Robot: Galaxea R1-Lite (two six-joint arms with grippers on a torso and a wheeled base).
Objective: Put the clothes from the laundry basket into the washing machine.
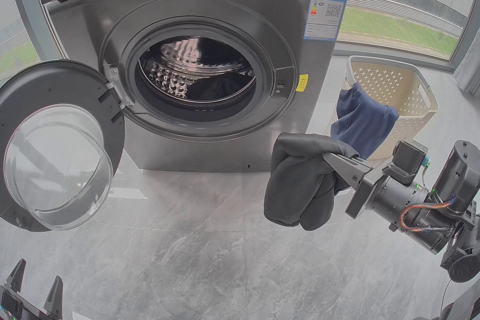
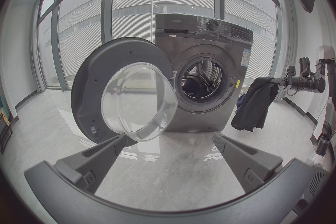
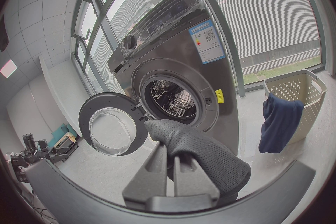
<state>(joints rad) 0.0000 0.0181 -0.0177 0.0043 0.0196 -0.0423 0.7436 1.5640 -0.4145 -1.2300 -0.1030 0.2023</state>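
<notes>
Right gripper (image 1: 330, 156) is clamping a dark garment (image 1: 295, 186) near-right of the washer (image 1: 225, 1); left gripper (image 2: 168, 137) is gaping wide.

I am facing a laundry corner: a washing machine (image 1: 280, 36) is standing on grey floor tiles (image 1: 200, 256), tall windows (image 2: 133, 0) rising behind it.

The washing machine (image 1: 200, 61) stands at the back, with its door (image 1: 55, 146) swung open to the left. Right of it the laundry basket (image 1: 400, 91) sits on the floor (image 1: 200, 246), with a draped cloth (image 1: 362, 118) over its rim. Before the machine's right corner, the right claw (image 1: 332, 157) carries the held garment (image 1: 300, 181), in front of the basket.
</notes>
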